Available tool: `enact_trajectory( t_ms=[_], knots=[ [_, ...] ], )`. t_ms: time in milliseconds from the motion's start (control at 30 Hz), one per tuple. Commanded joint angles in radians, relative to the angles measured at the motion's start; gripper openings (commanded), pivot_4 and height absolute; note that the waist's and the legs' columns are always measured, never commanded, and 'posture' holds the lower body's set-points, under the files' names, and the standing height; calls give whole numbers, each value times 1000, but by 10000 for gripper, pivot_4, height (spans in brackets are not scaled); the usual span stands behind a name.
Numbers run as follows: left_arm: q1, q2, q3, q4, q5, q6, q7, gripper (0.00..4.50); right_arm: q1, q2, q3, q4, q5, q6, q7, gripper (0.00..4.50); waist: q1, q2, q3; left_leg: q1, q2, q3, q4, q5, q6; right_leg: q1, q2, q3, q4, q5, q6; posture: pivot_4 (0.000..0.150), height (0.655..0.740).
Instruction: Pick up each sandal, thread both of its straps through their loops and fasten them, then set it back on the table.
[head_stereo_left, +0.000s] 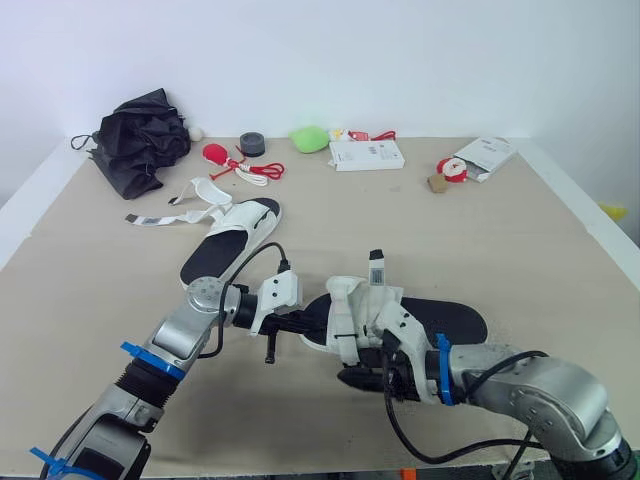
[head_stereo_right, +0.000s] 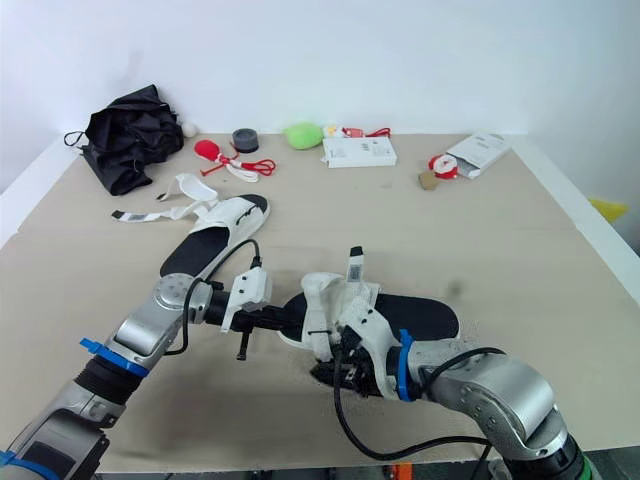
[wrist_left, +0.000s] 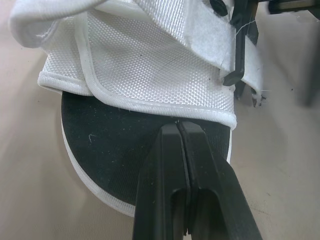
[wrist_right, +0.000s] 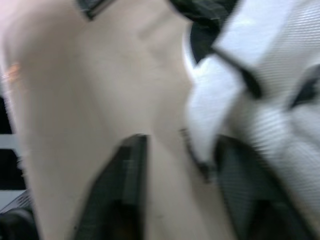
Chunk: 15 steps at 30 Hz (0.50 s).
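**Near sandal between both grippers – second sandal untouched behind**

Closest to you, the near sandal (head_stereo_left: 455, 320) lies flat on the table (head_stereo_left: 520, 250), just in front of the robot, its black sole pointing to the robot's right. Its white upper (wrist_left: 150, 60) sits at the end nearest the two grippers, and one strap end (head_stereo_left: 376, 268) sticks up above it.

Left gripper (wrist_left: 178, 124): fingers pressed fully together, tips touching the hem of the white upper where it meets the black footbed. No cloth is pinched between them.

Right gripper (wrist_right: 177, 145): fingers spread well apart, low over the table at the sandal's near side – one finger (wrist_right: 131, 165) over bare table, the other against the white upper. Nothing is held.

Further back on the robot's left, the second sandal (head_stereo_left: 235, 240) rests on the table with its straps (head_stereo_left: 190, 205) lying loose and open beside it.

Along the far edge, from left to right: a black umbrella (head_stereo_left: 140, 140), a roll of tape (head_stereo_left: 252, 144), a green lump (head_stereo_left: 310, 138), a white box (head_stereo_left: 367, 154) and a packet (head_stereo_left: 485, 157).
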Motion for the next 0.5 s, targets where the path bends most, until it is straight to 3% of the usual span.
enact_trajectory(
  t_ms=[33, 267, 500],
  knots=[
    [48, 42, -41, 57, 65, 55, 4, 0, -11, 3, -16, -8, 7, -23, 14, 1494, 0, 0, 0, 0, 0, 0, 0, 0, 0, 0, 0, 0, 0, 0, 0, 1500, 7400],
    [50, 45, -38, 55, 65, 56, 9, 0, -5, -33, -20, -44, 42, -31, 79, 659, 0, 0, 0, 0, 0, 0, 0, 0, 0, 0, 0, 0, 0, 0, 0, 1500, 7400],
    [34, 38, -40, 71, 67, 52, 6, 0, -3, -38, -113, -106, 290, -42, 197, 659, 0, -1, 0, 0, 0, -1, 0, -1, -1, 1, 1, 0, 0, -1, 0, 1500, 7400]
  ],
)
